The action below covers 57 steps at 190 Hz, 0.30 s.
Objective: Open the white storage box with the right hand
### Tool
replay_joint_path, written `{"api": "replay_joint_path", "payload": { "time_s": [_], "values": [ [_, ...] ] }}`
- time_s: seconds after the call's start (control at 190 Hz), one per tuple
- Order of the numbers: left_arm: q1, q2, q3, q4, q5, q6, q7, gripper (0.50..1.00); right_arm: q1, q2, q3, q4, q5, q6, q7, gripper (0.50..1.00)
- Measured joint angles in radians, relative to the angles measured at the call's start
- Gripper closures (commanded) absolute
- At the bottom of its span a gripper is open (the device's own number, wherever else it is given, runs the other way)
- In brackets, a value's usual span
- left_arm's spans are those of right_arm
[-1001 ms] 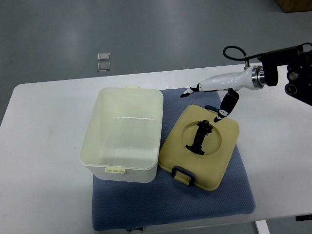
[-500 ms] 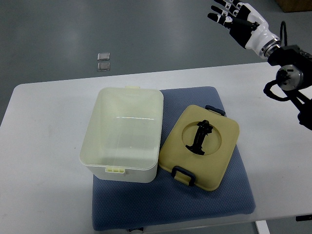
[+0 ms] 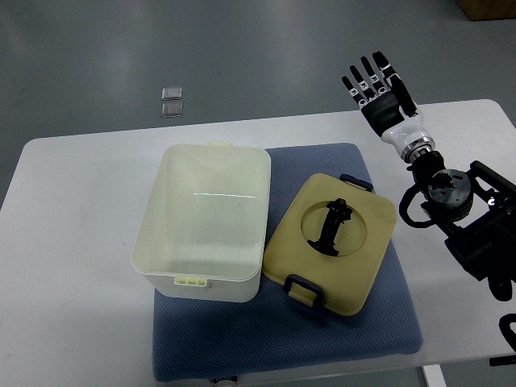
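Box (image 3: 205,222) open; lid (image 3: 330,243) off, lying beside it on the mat (image 3: 387,322), so task looks done. Right hand (image 3: 383,101) raised, fingers (image 3: 364,83) spread wide, empty, lid well below them.

The right arm (image 3: 476,242) runs off the right edge. The desk (image 3: 72,266) and the blue mat (image 3: 282,347) are cut by the bottom edge. 2 small floor squares (image 3: 171,101) are too small to identify.
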Motion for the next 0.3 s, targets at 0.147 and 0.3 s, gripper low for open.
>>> {"api": "replay_joint_path", "payload": {
  "time_s": [0.147, 0.3],
  "values": [
    [0.0, 0.0, 0.001, -0.002, 0.0, 0.0, 0.0, 0.5, 0.001, -0.007, -0.002, -0.059, -0.134, 0.013, 0.0, 0.574],
    [0.0, 0.0, 0.001, -0.002, 0.0, 0.0, 0.0, 0.5, 0.011, -0.012, -0.001, -0.114, -0.294, 0.011, 0.0, 0.576]
  ]
}}
